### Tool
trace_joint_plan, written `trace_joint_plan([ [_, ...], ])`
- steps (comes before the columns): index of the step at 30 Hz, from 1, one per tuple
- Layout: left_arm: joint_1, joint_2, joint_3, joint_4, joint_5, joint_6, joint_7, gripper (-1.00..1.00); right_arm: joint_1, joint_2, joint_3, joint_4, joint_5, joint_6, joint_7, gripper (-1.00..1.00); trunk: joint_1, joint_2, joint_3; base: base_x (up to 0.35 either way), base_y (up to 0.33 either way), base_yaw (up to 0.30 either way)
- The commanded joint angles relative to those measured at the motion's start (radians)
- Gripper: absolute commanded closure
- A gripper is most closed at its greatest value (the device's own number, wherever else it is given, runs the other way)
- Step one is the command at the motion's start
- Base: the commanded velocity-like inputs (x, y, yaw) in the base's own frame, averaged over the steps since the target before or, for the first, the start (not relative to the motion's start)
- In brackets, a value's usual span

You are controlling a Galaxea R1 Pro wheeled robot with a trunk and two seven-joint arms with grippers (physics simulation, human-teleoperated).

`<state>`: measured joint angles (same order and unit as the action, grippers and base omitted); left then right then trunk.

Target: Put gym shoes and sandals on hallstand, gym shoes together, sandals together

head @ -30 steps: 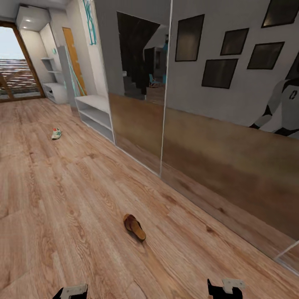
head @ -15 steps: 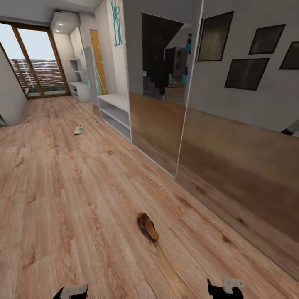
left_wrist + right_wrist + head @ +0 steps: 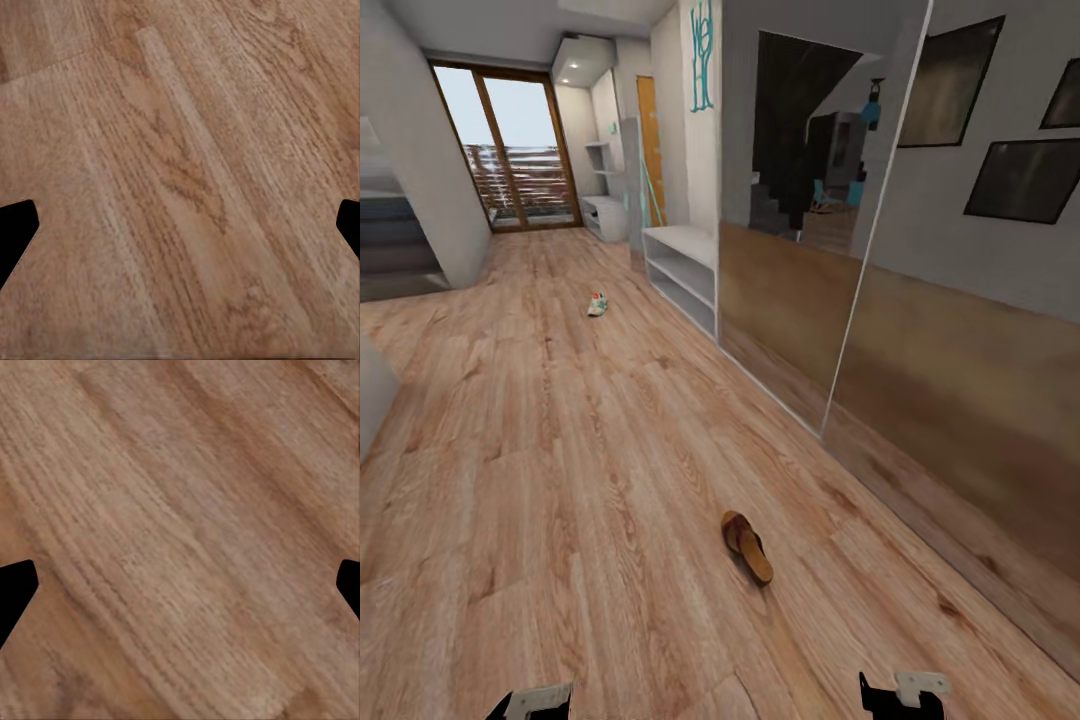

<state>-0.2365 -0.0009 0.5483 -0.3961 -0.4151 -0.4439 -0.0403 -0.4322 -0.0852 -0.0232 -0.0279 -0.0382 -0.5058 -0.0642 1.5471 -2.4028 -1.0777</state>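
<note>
Wood-plank corridor floor (image 3: 560, 450) now reaches a glass door; the view has swung left. Left gripper (image 3: 180, 225) spread wide, a gym shoe (image 3: 597, 304) far, hallstand (image 3: 682, 265) beyond, a sandal (image 3: 747, 546) near, right gripper (image 3: 180, 585) likewise spread.

text: none legible | wall (image 3: 703, 150) at 12 o'clock carried teal script-like lettering (image 3: 702, 55), too stylised to be read | dark picture frames (image 3: 1024, 180) at 2 o'clock showed no readable print | gym shoe (image 3: 597, 304) at 11 o'clock: markings too small to make out
</note>
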Motion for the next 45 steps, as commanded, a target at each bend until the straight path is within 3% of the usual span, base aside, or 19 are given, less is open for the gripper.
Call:
trace_joint_plan([
  [1,-0.001,-0.001,0.008,0.001,-0.008,-0.005,-0.004,-1.00,0.000,0.000,-0.001,0.000,-0.004,-0.004,0.001,-1.00,0.000,0.000,0.000,0.000,0.000,0.279],
  [14,-0.001,-0.002,0.008,0.000,-0.008,-0.005,-0.004,-1.00,0.000,0.000,-0.001,0.001,-0.003,-0.003,0.001,-1.00,0.000,0.000,0.007,0.000,-0.008,0.279],
  [28,-0.001,-0.002,0.008,-0.001,-0.008,-0.004,-0.004,-1.00,0.000,0.001,-0.001,0.001,-0.003,-0.003,0.001,-1.00,0.000,0.000,0.015,0.000,-0.223,0.279],
  [45,-0.001,-0.001,0.007,0.000,-0.008,-0.004,-0.004,-1.00,0.000,0.001,-0.001,0.001,-0.003,-0.003,0.001,-1.00,0.000,0.000,0.025,0.000,-0.032,0.279],
])
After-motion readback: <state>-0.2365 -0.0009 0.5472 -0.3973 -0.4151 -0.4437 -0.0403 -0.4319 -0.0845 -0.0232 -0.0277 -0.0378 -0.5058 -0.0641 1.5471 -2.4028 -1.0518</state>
